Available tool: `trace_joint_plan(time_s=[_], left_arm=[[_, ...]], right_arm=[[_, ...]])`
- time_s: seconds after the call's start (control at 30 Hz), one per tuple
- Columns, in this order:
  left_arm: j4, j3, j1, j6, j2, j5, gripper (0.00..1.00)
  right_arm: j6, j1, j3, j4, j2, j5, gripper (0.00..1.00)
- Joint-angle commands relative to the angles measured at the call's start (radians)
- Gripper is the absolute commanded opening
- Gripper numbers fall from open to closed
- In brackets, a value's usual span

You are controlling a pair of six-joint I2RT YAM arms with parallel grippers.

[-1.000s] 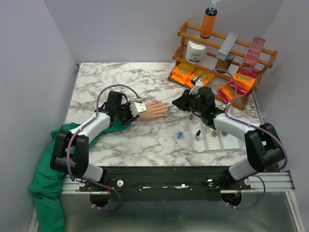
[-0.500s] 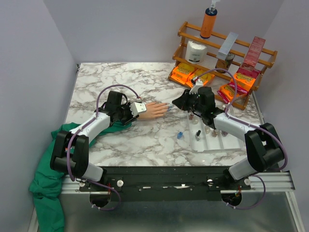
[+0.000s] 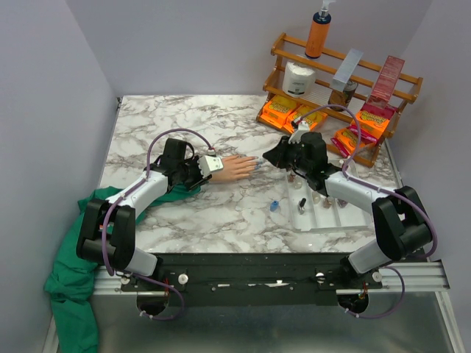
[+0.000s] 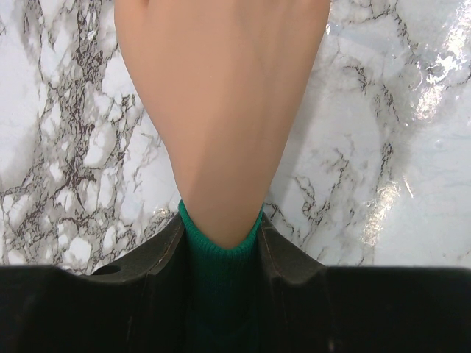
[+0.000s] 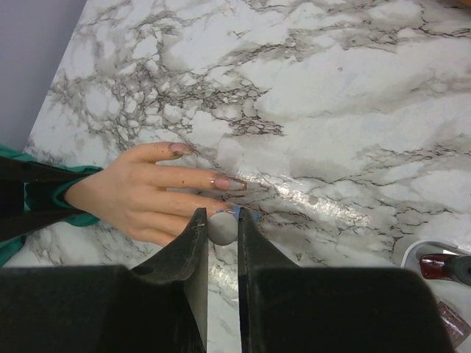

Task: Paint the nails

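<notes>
The peach fake hand (image 3: pixel 237 168) lies flat on the marble table, fingers pointing right. My left gripper (image 3: pixel 208 167) is shut on its wrist at the green sleeve (image 4: pixel 221 257), one jaw on each side. My right gripper (image 3: pixel 269 157) is shut on a grey round brush cap (image 5: pixel 222 228), held right at the fingertips. In the right wrist view the hand (image 5: pixel 140 195) shows long nails (image 5: pixel 234 183), pinkish with brown smears. A bluish nail (image 5: pixel 249 214) peeks out beside the cap; the brush tip is hidden behind the jaws.
A small blue bottle (image 3: pixel 274 207) stands open on the table by a clear tray (image 3: pixel 346 220) of polish bottles. A wooden rack (image 3: pixel 346 81) with snack packs and an orange bottle (image 3: pixel 318 33) is at the back right. The green sleeve (image 3: pixel 73 272) hangs off the left edge.
</notes>
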Motion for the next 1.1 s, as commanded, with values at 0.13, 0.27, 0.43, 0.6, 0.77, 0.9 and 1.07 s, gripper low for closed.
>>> trace_joint_plan(time_s=[0.13,0.27,0.43,0.6,0.77,0.9,1.07], left_arm=[[0.029,0.026,-0.001,-0.021,-0.004,0.053,0.0],[0.029,0.026,-0.001,-0.023,-0.001,0.051,0.0],[0.03,0.028,-0.001,-0.023,-0.002,0.05,0.0],[0.029,0.026,-0.001,-0.023,-0.002,0.05,0.0],[0.027,0.02,0.001,-0.021,-0.005,0.045,0.0],[0.029,0.015,0.001,-0.02,-0.002,0.043,0.0],[0.024,0.014,0.001,-0.026,0.009,0.024,0.0]], right_arm=[[-0.007,0.006,-0.011,-0.001,-0.001,0.036,0.01],[-0.012,0.006,-0.023,-0.001,-0.01,0.04,0.01],[-0.018,0.006,-0.036,-0.011,-0.024,0.057,0.01],[-0.018,0.0,-0.049,-0.014,-0.036,0.071,0.01],[-0.023,-0.011,-0.065,-0.024,-0.057,0.086,0.01],[-0.026,-0.032,-0.089,-0.03,-0.092,0.099,0.01],[-0.035,-0.049,-0.103,-0.042,-0.135,0.111,0.01]])
